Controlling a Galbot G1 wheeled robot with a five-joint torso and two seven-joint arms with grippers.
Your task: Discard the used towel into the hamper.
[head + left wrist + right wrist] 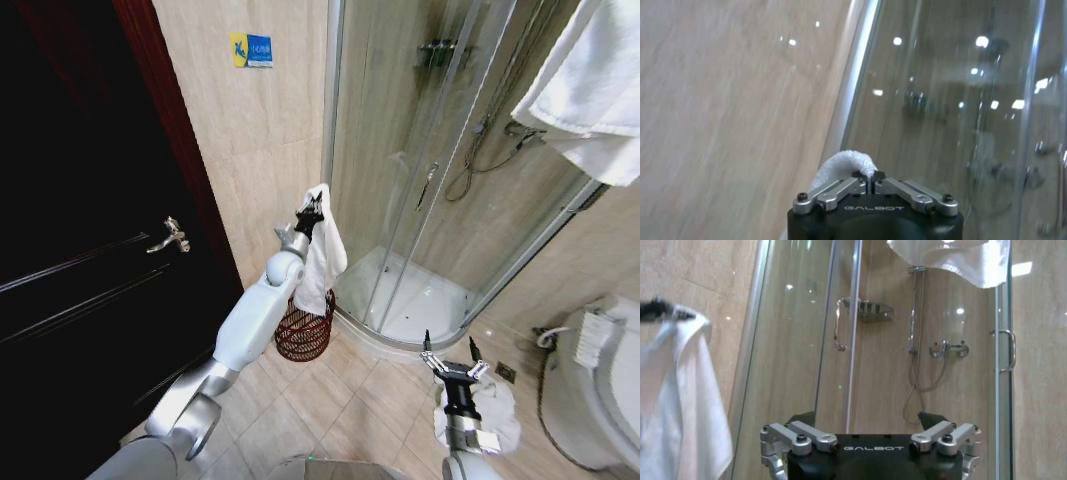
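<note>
My left gripper [312, 210] is raised in front of the tiled wall, shut on the top of a white towel [322, 262] that hangs down from it. Directly under the towel stands the hamper [304, 329], a round dark reddish-brown wire basket on the floor by the shower base. The towel's lower end hangs at the hamper's rim. In the left wrist view the jaws are pinched together on a fold of towel [843, 164]. The right wrist view shows the hanging towel [680, 405] off to one side. My right gripper [453, 362] is low over the floor tiles, open and holding nothing.
A curved glass shower cabin [440, 190] stands right of the hamper. A dark door with a metal handle [168, 237] is on the left. White towels [590, 80] hang at the upper right, and a toilet [595, 385] sits at the right edge.
</note>
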